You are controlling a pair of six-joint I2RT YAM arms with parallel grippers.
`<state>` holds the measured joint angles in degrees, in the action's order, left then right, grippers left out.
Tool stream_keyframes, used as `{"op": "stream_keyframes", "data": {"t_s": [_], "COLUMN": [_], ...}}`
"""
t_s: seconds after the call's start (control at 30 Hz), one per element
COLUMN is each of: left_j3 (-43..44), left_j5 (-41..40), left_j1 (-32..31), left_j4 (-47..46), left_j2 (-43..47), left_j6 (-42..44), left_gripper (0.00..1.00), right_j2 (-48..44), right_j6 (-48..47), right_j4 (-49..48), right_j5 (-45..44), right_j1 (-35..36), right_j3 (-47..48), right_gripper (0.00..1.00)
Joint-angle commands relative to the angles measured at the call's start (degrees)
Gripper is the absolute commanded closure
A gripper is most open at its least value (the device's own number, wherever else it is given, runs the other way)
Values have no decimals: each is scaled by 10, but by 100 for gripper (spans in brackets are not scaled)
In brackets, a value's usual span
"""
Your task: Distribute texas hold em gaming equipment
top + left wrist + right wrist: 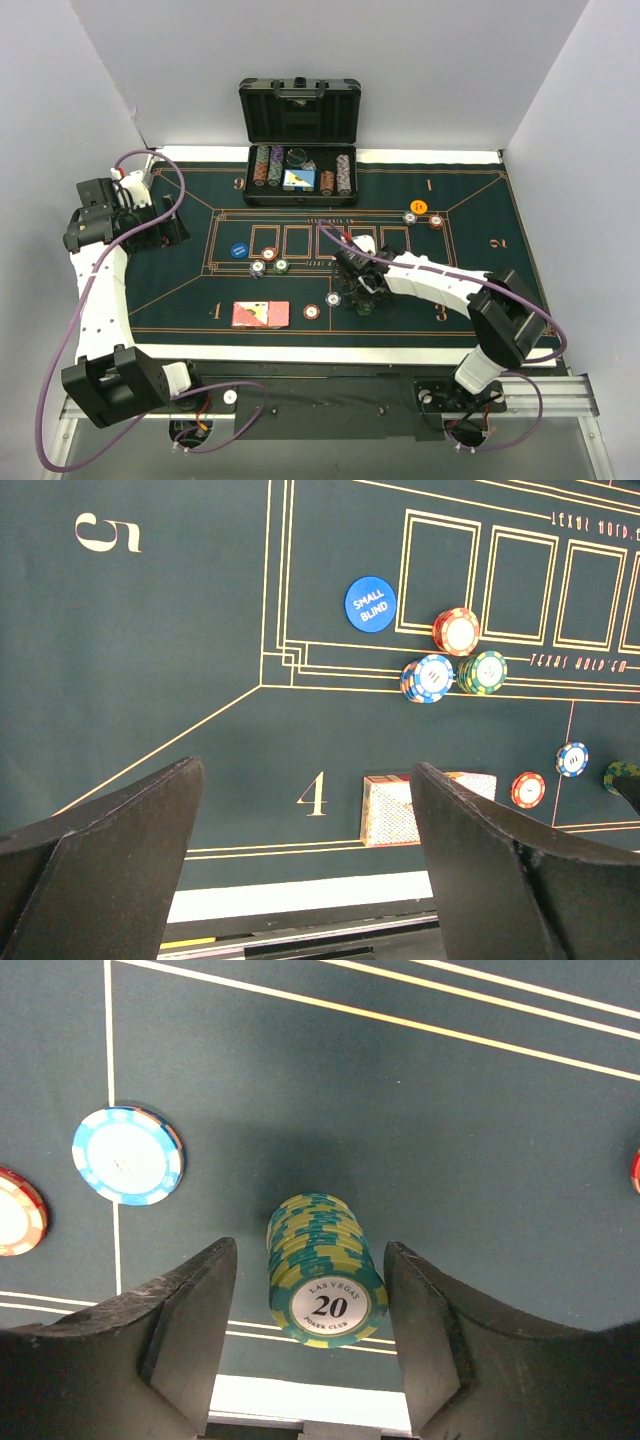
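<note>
the right gripper (362, 298) sits low on the green felt (450, 1110), its jaws apart around a short stack of green-and-yellow chips (322, 1270) marked 20 — in the wrist view a gap shows on one side of the stack and the other finger is just beside it, so it is not clamped. a light-blue chip (128, 1155) lies flat nearby. the left gripper (308, 768) hangs wide open over the felt with nothing between its fingers — beyond it lie the red-backed cards (388, 810), the blue small blind disc (370, 604) and three small chip stacks (456, 631) close together.
</note>
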<state>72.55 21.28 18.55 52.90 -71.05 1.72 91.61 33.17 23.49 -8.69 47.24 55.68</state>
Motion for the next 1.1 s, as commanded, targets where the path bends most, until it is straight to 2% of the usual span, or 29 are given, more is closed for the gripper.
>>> {"op": "stream_keyframes", "data": {"t_s": [0.0, 0.27, 0.47, 1.07], "left_j3": [18, 14, 14, 13], "left_j5": [7, 5, 4, -1], "left_j1": [4, 4, 4, 4], "left_j4": [-11, -11, -11, -12], "left_j2": [1, 2, 2, 5], "left_j6": [1, 1, 3, 4], "left_gripper": [4, 4, 4, 4], "right_j2": [3, 2, -4, -63], "right_j6": [5, 3, 3, -19], "right_j4": [2, 0, 0, 73], "right_j5": [-1, 0, 7, 11], "right_j1": [-5, -11, -15, -27], "right_j3": [-13, -21, -22, 47], "right_gripper": [45, 57, 61, 63]}}
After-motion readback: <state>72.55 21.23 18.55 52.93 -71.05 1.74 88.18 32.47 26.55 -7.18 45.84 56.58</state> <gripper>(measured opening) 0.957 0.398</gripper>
